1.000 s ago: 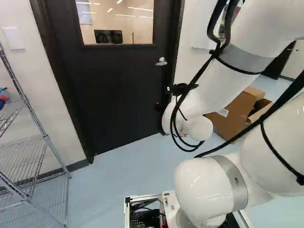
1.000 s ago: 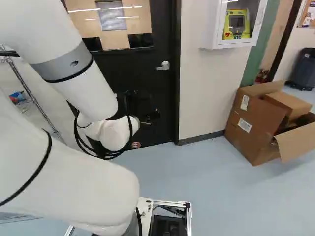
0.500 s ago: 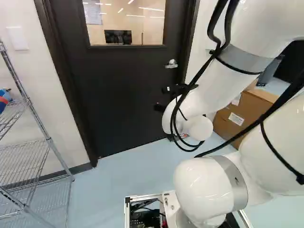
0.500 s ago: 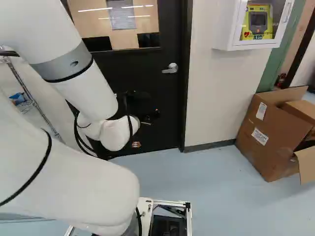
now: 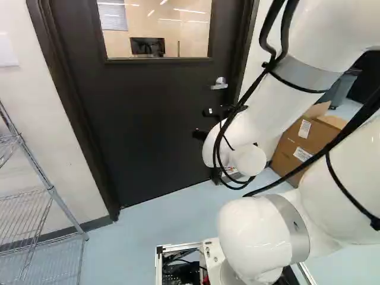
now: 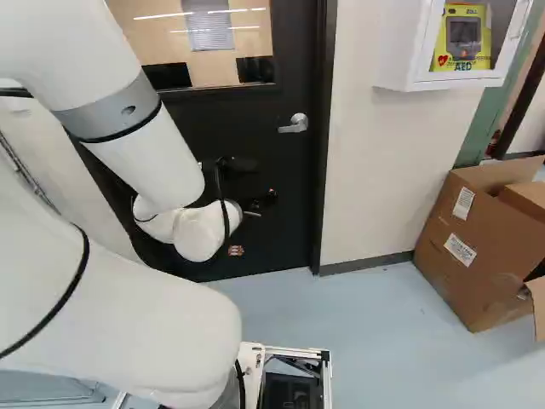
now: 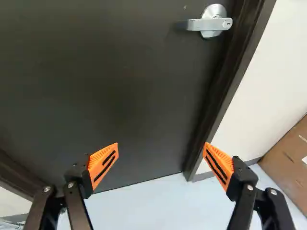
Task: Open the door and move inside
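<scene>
Pale-blue floor (image 5: 148,225); silver door lever (image 5: 219,85) upper right, left base view. Black gripper (image 7: 161,144) spread, empty. Approach step; next, raise to lever.

Wire rack (image 5: 51,191), cabinet (image 6: 400,47), cardboard box (image 6: 481,294) (flaps open).

Colours: door (image 5: 148,119) plain near-black, frame (image 5: 80,119) dark brown. Handle (image 5: 219,84), 1 o'clock in left base view: silver. Arm (image 5: 258,113) white, grey bands, black cables (image 5: 249,92). Gripper (image 5: 203,123) black; pads (image 7: 103,165) orange, black stripes. Wall (image 6: 366,170) off-white, floor (image 6: 358,341) pale blue. Right base view: cardboard box (image 6: 468,294) brown, white labels, 4 o'clock; cabinet (image 6: 400,43) white, 1 o'clock; device (image 6: 464,38) yellow and grey, 2 o'clock. Wire rack (image 5: 51,191) silver, lined shelves, 8 o'clock in left base view.
</scene>
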You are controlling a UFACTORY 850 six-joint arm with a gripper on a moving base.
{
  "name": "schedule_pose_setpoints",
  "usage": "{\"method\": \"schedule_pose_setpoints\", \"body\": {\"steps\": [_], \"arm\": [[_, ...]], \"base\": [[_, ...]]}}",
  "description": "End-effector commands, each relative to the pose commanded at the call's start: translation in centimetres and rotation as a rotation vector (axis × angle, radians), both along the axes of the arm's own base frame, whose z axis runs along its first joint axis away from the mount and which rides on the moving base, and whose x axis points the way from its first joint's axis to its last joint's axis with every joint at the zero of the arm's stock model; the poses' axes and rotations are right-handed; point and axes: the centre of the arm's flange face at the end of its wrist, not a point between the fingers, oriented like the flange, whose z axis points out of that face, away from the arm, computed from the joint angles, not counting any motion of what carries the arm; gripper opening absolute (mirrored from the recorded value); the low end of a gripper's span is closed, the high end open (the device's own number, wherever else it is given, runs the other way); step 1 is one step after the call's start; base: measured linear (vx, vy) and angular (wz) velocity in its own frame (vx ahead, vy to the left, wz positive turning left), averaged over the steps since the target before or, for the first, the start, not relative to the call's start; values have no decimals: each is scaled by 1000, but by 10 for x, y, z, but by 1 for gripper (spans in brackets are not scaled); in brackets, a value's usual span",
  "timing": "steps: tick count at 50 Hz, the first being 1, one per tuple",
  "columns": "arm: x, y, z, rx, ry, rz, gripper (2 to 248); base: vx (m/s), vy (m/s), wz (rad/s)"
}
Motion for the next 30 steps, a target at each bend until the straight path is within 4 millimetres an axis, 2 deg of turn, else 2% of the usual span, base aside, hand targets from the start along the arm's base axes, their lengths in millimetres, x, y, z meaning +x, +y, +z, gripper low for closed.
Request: {"method": "schedule_pose_setpoints", "body": {"steps": [23,30], "arm": [[0,0,0,0,0,0,247],[0,0,0,0,0,0,247]], "base": [[181,3,-5],[105,5,-10]]}}
